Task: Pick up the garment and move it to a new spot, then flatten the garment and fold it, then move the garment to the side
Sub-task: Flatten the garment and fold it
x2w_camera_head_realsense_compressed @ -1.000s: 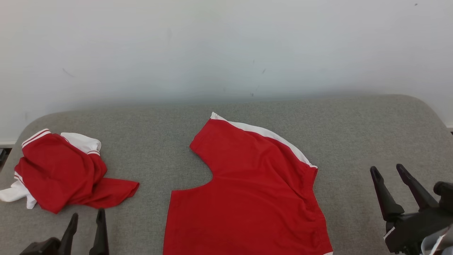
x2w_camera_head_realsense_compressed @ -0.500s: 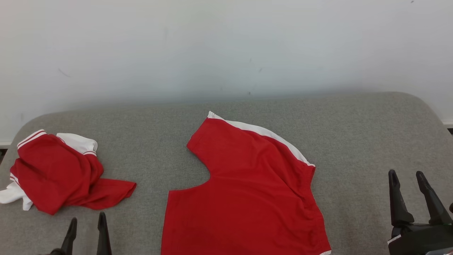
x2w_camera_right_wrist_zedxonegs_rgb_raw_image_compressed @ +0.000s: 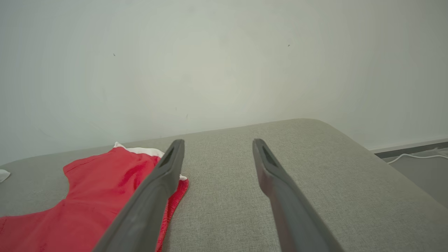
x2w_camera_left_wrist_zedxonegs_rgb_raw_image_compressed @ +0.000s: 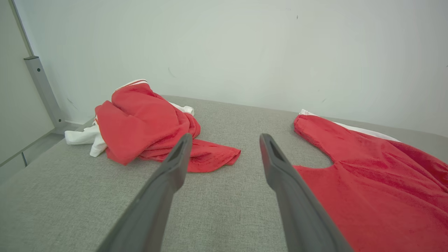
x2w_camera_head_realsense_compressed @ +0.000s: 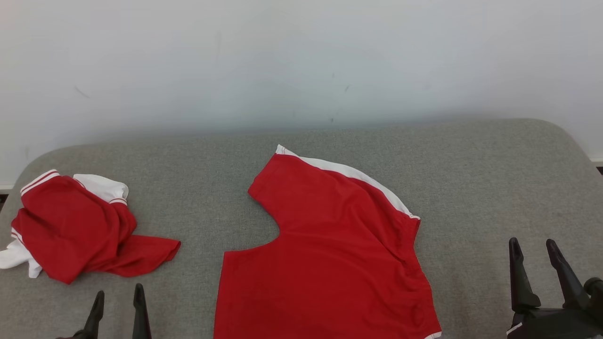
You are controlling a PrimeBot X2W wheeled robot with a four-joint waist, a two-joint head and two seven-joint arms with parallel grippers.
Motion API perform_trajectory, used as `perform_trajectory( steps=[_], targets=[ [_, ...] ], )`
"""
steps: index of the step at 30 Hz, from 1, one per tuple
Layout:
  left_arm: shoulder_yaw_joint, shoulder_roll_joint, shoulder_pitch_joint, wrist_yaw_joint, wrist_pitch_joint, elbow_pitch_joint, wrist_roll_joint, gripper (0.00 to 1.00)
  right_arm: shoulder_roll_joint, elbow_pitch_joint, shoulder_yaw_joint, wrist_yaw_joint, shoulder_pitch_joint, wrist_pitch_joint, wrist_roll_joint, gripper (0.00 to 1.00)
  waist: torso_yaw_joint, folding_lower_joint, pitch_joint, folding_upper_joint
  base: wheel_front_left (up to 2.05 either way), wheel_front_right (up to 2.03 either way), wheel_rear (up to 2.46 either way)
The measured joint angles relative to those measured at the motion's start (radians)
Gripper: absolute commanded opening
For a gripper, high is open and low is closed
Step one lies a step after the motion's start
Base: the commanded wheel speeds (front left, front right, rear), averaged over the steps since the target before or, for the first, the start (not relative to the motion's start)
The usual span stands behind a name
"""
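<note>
A red garment with white trim (x2w_camera_head_realsense_compressed: 330, 254) lies spread flat on the middle of the grey cushioned surface (x2w_camera_head_realsense_compressed: 471, 174); its near part runs off the head view's bottom edge. It also shows in the left wrist view (x2w_camera_left_wrist_zedxonegs_rgb_raw_image_compressed: 367, 175) and the right wrist view (x2w_camera_right_wrist_zedxonegs_rgb_raw_image_compressed: 94, 196). My left gripper (x2w_camera_head_realsense_compressed: 118, 290) is open at the lower left, above bare cushion left of the garment, holding nothing; its fingers (x2w_camera_left_wrist_zedxonegs_rgb_raw_image_compressed: 175, 164) stand wide apart. My right gripper (x2w_camera_head_realsense_compressed: 532, 242) is open at the lower right, clear of the garment's right edge, with nothing between its fingers (x2w_camera_right_wrist_zedxonegs_rgb_raw_image_compressed: 276, 182).
A second red and white garment (x2w_camera_head_realsense_compressed: 75, 230) lies crumpled at the cushion's far left, also seen ahead of the left gripper (x2w_camera_left_wrist_zedxonegs_rgb_raw_image_compressed: 140, 126). A pale wall (x2w_camera_head_realsense_compressed: 301, 66) rises behind the cushion. The cushion's right edge drops to the floor, where a white cable (x2w_camera_right_wrist_zedxonegs_rgb_raw_image_compressed: 416, 156) lies.
My right gripper has pulled back toward the lower right corner and its fingers now point more upright. The head camera has shifted slightly. Both garments lie as before.
</note>
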Motion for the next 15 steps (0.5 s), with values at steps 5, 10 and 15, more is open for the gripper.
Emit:
perform_trajectory(
  steps=[5,10,15],
  targets=[
    [0.008,-0.004,0.002,0.0,0.038,0.003,0.056,1.0,0.002,0.009,0.022,0.0,0.002,0.023,-0.037,1.0,0.005,0.0,0.004,0.0,0.0,0.0,0.0],
    [0.005,-0.006,0.005,0.0,0.077,-0.001,0.069,1.0,0.016,0.005,0.025,0.0,0.003,0.051,-0.064,1.0,0.006,0.0,0.004,0.0,0.0,0.0,0.0],
    [0.007,-0.011,0.018,0.0,0.11,-0.008,0.078,1.0,0.012,0.014,0.017,0.0,0.003,0.081,-0.083,1.0,0.008,0.0,0.006,0.0,0.0,0.0,0.0]
  ],
)
